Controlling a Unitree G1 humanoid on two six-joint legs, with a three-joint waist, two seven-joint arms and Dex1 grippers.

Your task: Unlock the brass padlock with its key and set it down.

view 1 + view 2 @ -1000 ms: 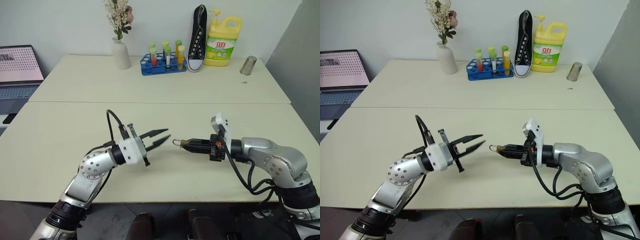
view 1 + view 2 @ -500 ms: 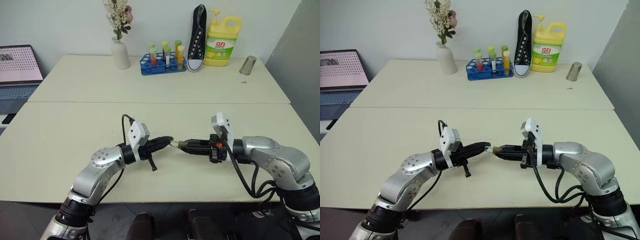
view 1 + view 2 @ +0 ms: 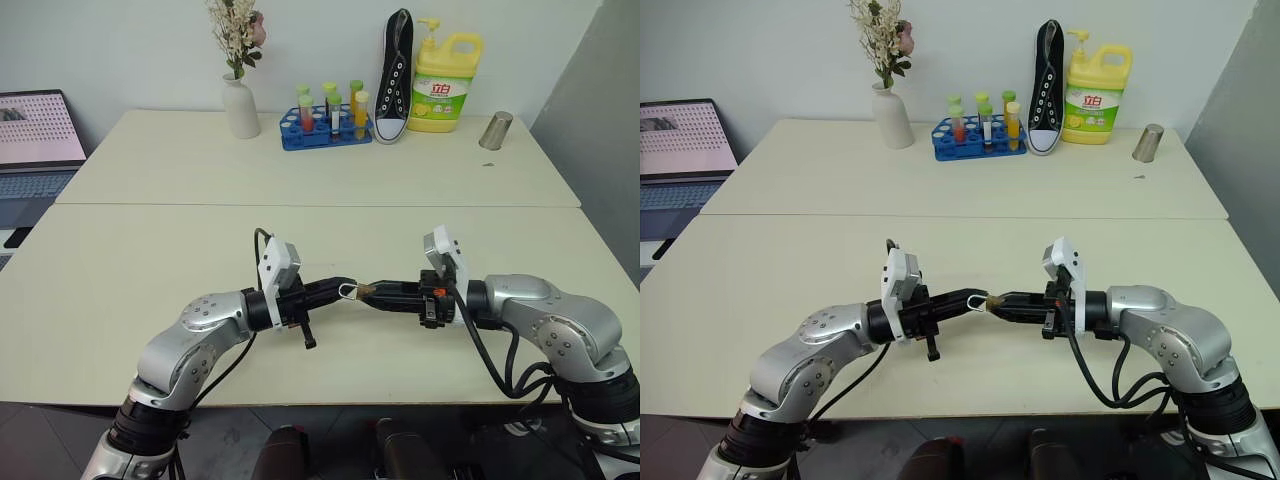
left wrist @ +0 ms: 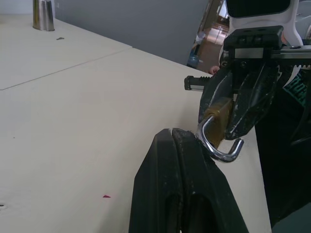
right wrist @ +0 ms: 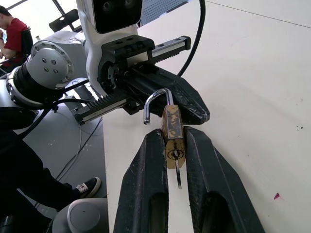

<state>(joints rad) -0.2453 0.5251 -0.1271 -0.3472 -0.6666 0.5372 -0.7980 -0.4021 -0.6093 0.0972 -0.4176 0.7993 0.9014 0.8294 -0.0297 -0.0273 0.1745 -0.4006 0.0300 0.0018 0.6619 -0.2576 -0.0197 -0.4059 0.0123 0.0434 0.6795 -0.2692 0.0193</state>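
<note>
Padlock clamped mid-frame, shackle sprung

Your brass padlock [image 5: 172, 136] sits in the right claw [image 5: 173, 145]; the left claw [image 4: 176, 138], open a second ago, has rolled, closed empty and touches its shackle above the surface [image 3: 150, 250].

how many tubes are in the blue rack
6 show in the blue rack at the table's far edge, between the vase and the shoe: three in front, three behind. More may be hidden behind them.
</note>
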